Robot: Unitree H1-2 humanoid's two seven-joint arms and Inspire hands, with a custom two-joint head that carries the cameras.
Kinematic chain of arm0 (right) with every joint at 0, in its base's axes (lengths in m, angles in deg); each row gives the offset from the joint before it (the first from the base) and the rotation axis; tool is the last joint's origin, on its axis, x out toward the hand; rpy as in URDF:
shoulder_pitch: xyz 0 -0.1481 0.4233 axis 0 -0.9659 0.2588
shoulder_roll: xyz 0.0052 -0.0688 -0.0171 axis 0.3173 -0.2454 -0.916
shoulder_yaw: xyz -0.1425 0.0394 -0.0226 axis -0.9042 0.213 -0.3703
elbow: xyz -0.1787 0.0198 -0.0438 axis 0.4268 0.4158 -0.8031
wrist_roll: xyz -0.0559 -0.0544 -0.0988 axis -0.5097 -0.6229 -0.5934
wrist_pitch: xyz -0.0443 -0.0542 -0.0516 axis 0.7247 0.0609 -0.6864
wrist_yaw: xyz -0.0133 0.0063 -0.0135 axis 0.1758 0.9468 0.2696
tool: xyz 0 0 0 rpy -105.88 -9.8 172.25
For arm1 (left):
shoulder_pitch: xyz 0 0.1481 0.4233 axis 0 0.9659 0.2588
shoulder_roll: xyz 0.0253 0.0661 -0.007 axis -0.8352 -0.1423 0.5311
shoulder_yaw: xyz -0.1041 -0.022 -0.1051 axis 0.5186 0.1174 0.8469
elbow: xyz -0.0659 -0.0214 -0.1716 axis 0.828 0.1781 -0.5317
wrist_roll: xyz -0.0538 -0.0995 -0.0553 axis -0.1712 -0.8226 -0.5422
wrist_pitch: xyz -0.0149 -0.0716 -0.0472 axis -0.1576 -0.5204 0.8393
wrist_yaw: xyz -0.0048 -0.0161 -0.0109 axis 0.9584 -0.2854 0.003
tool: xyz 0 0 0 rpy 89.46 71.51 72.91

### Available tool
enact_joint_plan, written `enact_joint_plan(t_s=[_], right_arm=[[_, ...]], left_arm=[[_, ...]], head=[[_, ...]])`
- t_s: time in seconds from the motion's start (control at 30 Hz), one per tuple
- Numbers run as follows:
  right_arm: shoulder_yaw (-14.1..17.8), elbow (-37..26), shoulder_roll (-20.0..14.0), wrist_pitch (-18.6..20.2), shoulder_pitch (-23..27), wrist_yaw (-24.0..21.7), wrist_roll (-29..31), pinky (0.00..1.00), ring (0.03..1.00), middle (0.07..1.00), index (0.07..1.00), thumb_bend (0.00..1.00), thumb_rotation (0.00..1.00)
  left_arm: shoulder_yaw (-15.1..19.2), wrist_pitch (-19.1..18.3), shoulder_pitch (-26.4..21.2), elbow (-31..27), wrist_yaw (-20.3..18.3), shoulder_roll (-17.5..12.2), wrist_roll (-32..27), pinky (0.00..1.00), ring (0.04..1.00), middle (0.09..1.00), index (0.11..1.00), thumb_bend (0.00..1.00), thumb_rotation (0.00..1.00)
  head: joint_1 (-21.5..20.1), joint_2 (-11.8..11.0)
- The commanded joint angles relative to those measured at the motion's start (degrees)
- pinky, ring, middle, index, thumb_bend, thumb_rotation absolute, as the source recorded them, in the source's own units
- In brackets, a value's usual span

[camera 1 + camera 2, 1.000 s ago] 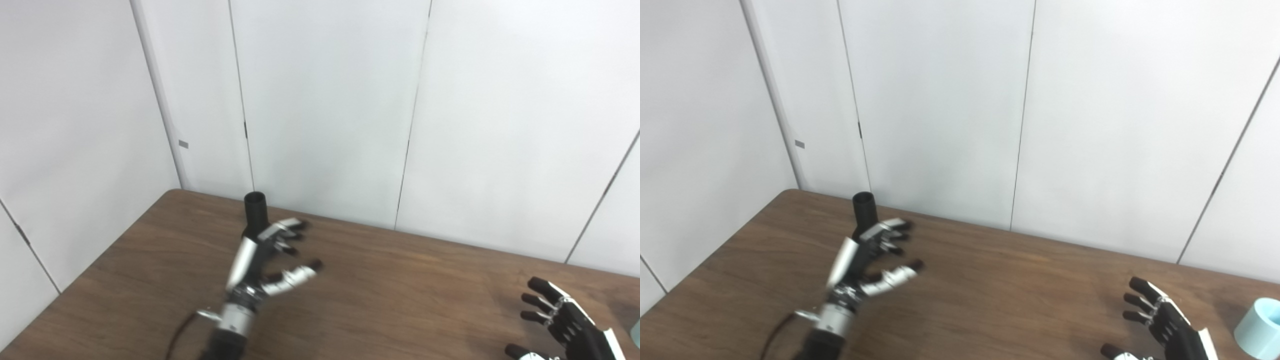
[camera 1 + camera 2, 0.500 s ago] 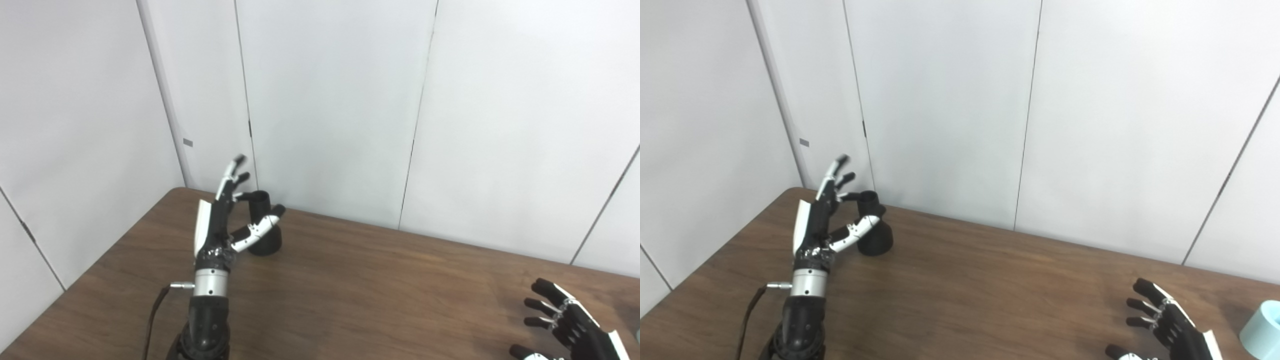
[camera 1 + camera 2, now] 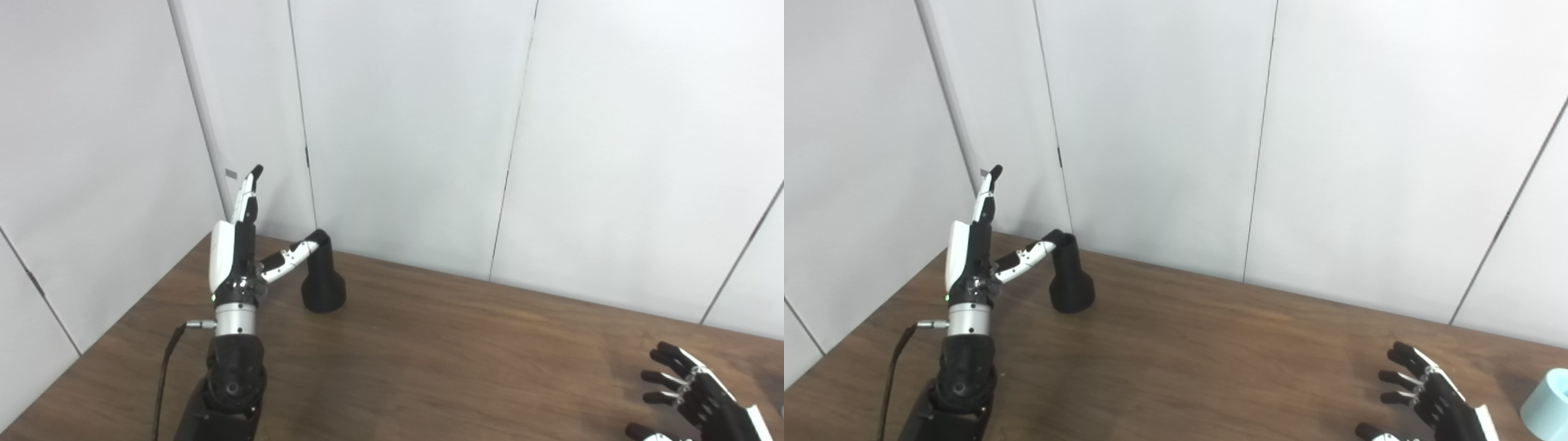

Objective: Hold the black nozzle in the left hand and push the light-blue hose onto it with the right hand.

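Black nozzle [image 3: 1070, 282] upright on bench [image 3: 1182, 355], wide base down; left robot hand [image 3: 980, 245] spread alongside for grasping; right robot hand [image 3: 1433, 401] splayed, empty, near light-blue hose [image 3: 1546, 404].

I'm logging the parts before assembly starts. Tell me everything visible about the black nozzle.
The matte black, plastic-looking nozzle stands upright on the brown wooden table, near its far left corner by the white wall. It has a narrow tubular neck widening into a flared round base. The left robot hand is open beside it, its thumb tip at the neck's top; nothing grips it.
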Motion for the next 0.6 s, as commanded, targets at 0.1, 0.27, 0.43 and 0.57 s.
enact_joint_plan(t_s=[0.1, 0.27, 0.43, 0.57], right_arm=[[0.12, -0.81, -0.16, -0.95, -0.15, 0.24, -0.16, 0.57, 0.71, 0.818, 0.822, 0.69, 0.0], [0.3, -1.01, -0.18, -1.22, -0.28, 0.58, -0.61, 0.58, 0.703, 0.81, 0.82, 0.67, 0.0], [0.29, -1.14, -0.3, -0.99, -0.31, 0.29, -0.43, 0.58, 0.714, 0.819, 0.828, 0.66, 0.0], [0.31, -1.06, -0.35, -0.81, -0.21, 0.16, -0.26, 0.58, 0.717, 0.823, 0.827, 0.66, 0.0]], left_arm=[[-2.0, -4.78, -3.31, 0.17, -2.83, -4.19, 1.75, 1.0, 1.0, 1.0, 1.0, 0.99, 0.45], [-2.56, -7.7, -4.16, 1.87, -5.93, -6.07, -0.78, 1.0, 1.0, 1.0, 1.0, 1.0, 0.43], [-3.09, -9.53, -5.04, 4.23, -8.14, -6.97, -2.75, 0.99, 1.0, 1.0, 1.0, 1.0, 0.43], [-3.92, -9.26, -5.75, 6.71, -8.95, -7.63, -3.38, 0.93, 1.0, 1.0, 1.0, 1.0, 0.42]], head=[[-0.33, 0.45], [-0.41, 0.83], [-0.47, 0.74], [-0.37, 0.88]])
